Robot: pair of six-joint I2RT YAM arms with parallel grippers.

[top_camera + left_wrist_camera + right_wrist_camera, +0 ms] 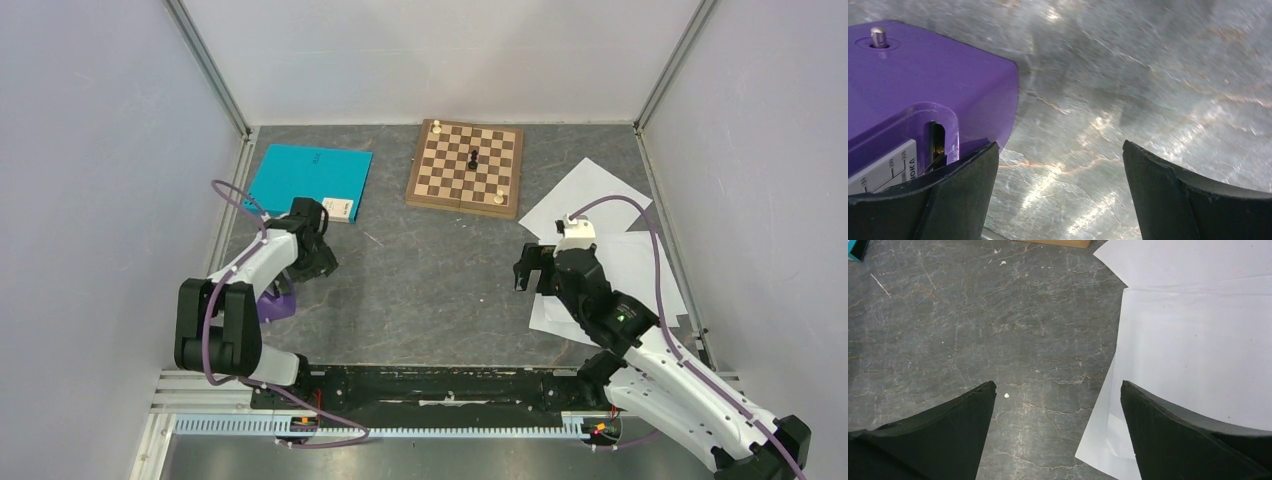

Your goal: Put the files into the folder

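Observation:
The teal-blue folder lies closed and flat at the back left, with a small white label at its near corner. One corner of it shows in the right wrist view. The files are several white sheets spread loosely at the right, and they also show in the right wrist view. My left gripper is open and empty just in front of the folder; in its wrist view it is over bare table. My right gripper is open and empty at the sheets' left edge, with the right fingertip over paper.
A wooden chessboard with a few pieces sits at the back centre. A purple metronome stands beside the left arm, close to the left fingertip in the left wrist view. Grey walls enclose the table on three sides.

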